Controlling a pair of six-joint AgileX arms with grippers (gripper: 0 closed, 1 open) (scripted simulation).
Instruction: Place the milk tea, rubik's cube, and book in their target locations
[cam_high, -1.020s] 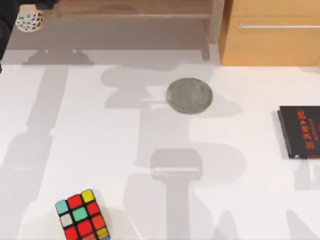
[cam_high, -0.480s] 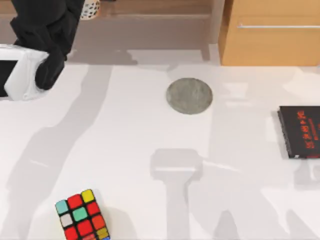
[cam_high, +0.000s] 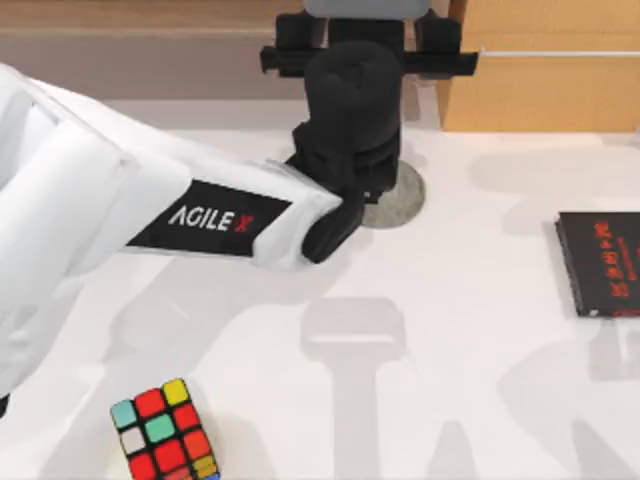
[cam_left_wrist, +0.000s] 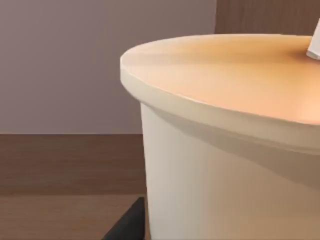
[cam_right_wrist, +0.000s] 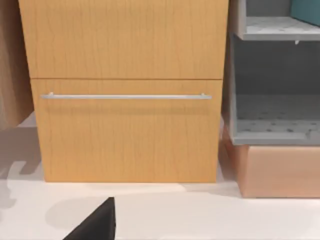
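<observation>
**Milk tea nears the coaster**

The left end effector (cam_high: 352, 130) hangs behind the grey coaster (cam_high: 405, 200). Its black wrist hides most of the coaster from above. I think it is holding the milk tea (cam_left_wrist: 225, 150). The left wrist view looks at the cup from very close, with its flat orange lid and a bit of white straw (cam_left_wrist: 315, 47). The cup stands straight up, so the tea will not spill. It is near the coaster because that is where the tea should go. The cup is not touching the coaster yet.

The rubik's cube (cam_high: 165, 432) sits on the white counter (cam_high: 450, 350), well away from the coaster, to its left and toward the near edge. The black book (cam_high: 600, 262) lies well to the right of the coaster. Nothing is on top of it yet.

The right end effector (cam_right_wrist: 97, 222) waits facing the wooden drawers (cam_right_wrist: 125, 100), which stand behind the coaster and to its right. I cannot tell if it is wide or narrow.

Half a second ago the left arm was far to the left of the coaster, and the whole coaster was bare. Now the arm has swung across and covers it. The cube and the black book have not moved.
</observation>
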